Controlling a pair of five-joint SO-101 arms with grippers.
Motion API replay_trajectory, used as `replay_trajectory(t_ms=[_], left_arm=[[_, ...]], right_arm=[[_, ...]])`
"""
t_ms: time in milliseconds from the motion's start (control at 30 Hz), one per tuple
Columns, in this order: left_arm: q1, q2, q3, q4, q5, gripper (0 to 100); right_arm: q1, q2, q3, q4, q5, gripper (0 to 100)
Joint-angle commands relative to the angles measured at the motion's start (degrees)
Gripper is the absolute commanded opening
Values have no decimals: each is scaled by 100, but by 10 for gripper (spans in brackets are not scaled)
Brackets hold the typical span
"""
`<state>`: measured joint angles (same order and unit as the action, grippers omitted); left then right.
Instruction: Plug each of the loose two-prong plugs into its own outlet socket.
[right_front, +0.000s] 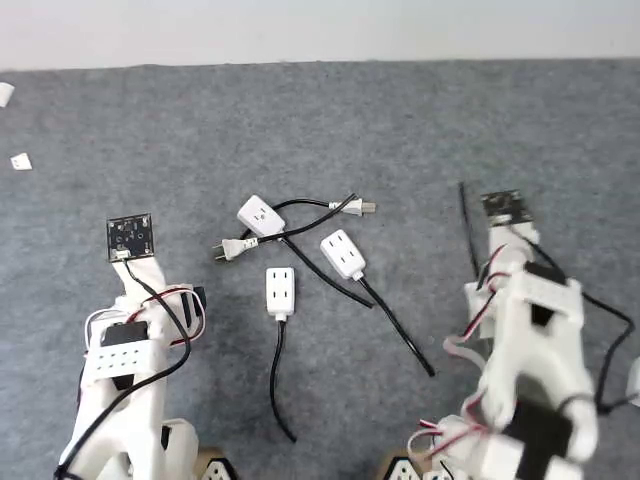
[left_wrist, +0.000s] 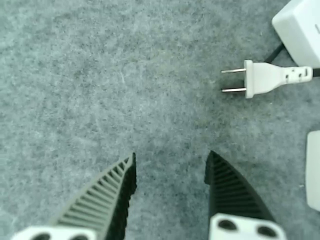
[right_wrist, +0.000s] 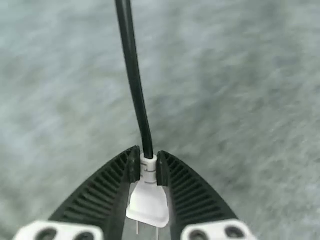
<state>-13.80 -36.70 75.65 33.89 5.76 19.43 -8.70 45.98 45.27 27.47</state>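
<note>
Three white outlet sockets lie mid-table: one at the back (right_front: 261, 215), one to its right (right_front: 343, 253), one in front (right_front: 280, 290). A loose white plug (right_front: 228, 249) lies left of them, its prongs pointing left. A second plug (right_front: 355, 207) lies behind them. In the left wrist view my left gripper (left_wrist: 171, 157) is open just above the carpet, with that left plug (left_wrist: 267, 77) ahead and off to one side. My right gripper (right_wrist: 148, 152) is shut on a third white plug (right_wrist: 147, 192). Its black cord (right_wrist: 132, 75) (right_front: 466, 232) sticks out past the fingertips and shows beside the right arm.
Grey carpet (right_front: 400, 120) covers the table. Black cords cross among the sockets (right_front: 320, 270), and one trails toward the front (right_front: 278, 390). Small white scraps lie at the far left edge (right_front: 20, 161). The left arm (right_front: 125, 370) stands at the front left, the right arm (right_front: 530, 340) at the front right.
</note>
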Motion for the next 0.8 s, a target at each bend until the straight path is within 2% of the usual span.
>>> replay_trajectory(t_ms=[0,133,267,367,533,767], left_arm=[[-35,-26,-268,-114,-70,214],[-35,-26,-268,-123,-70,214],[-35,-26,-268,-123,-70,214],[-35,-26,-268,-123,-70,214],[-35,-26,-268,-132,-70,215],[-35,-26,-268,-132,-70,215]], right_arm=[[277,884,-923,-224,132,12],[400,1455,-1670,75,158,20],[400,1815,-1952,295,738,135],[365,1851,-2048,295,791,195],[382,1262,-2154,356,791,175],[356,453,-1952,1024,949,165]])
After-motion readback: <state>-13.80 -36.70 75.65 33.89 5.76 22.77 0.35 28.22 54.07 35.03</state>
